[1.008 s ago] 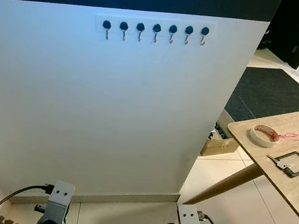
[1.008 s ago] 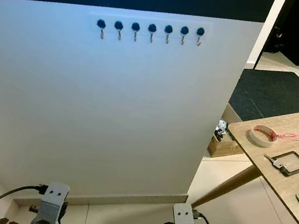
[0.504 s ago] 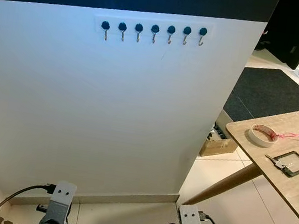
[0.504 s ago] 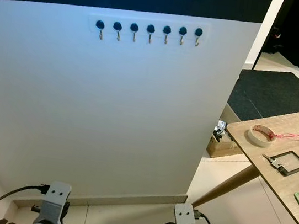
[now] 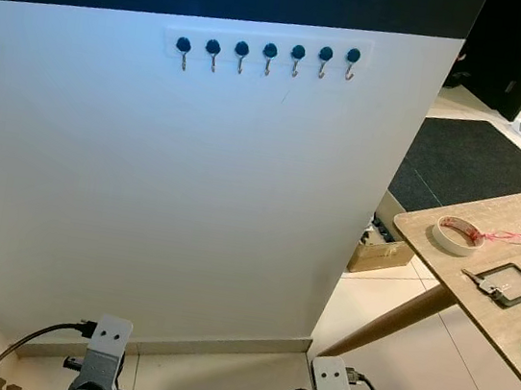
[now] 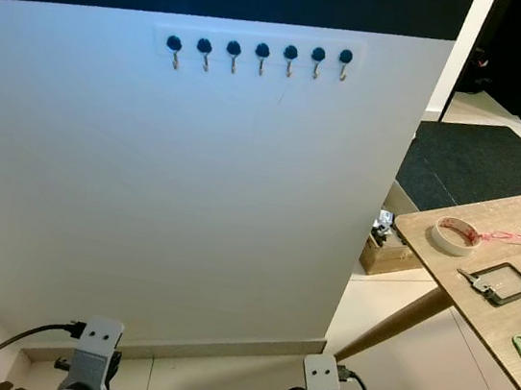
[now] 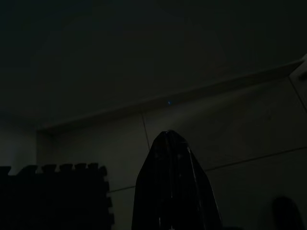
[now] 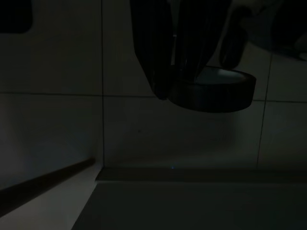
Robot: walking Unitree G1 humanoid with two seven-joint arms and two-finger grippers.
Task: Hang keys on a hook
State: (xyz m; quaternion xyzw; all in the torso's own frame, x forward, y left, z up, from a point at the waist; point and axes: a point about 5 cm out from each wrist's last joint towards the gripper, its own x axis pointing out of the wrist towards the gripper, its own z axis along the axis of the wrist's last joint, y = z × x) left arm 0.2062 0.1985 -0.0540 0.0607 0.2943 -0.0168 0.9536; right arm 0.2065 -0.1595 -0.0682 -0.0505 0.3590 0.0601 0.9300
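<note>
The keys (image 5: 484,282) lie on the surface (image 5: 515,318) beside the tape roll (image 5: 459,235), well apart from the hooks (image 5: 269,53); both grippers hang low, grip unreadable, so fetching risks dragging the card holder (image 5: 510,284).

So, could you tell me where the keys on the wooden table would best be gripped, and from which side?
Probably from above. The keys lie flat on the table, at the near-left corner of a dark square frame, blades pointing away from it. Pinch across that free blade end, fingers either side, clear of the frame.
</note>
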